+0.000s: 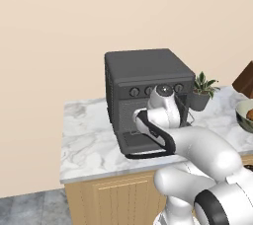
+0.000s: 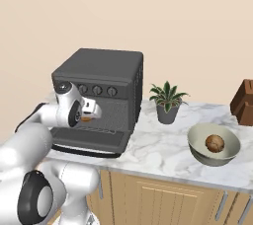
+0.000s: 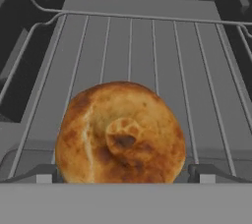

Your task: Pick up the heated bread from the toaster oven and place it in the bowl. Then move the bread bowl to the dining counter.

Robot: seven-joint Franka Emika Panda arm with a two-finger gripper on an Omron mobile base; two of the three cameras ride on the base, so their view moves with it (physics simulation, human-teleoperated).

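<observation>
Hard to make out much of the oven's inside from the base cameras, the arm's wrist blocks the opening; in the right base view just a sliver of orange peeks out at the gripper (image 2: 89, 115), and in the left one the bowl (image 1: 245, 115) is chopped off by the frame edge; the brown block (image 2: 244, 101) at the far right is cut off too, can't tell what it is.

Around it: the toaster oven (image 2: 101, 78) sits on a marble counter (image 2: 163, 152), door dropped flat in front; a small potted plant (image 2: 167, 101) stands just beside the oven, between it and the bowl; the bowl already has a brownish round thing (image 2: 215, 143) in it.

The hand view is clearer; the heated bread (image 3: 120, 134) lies on the wire rack (image 3: 147, 46) inside the oven, round, golden-orange, darker browned knot in the middle; the fingertips (image 3: 42, 175) sit spread wide on either side of it, gripping it.
</observation>
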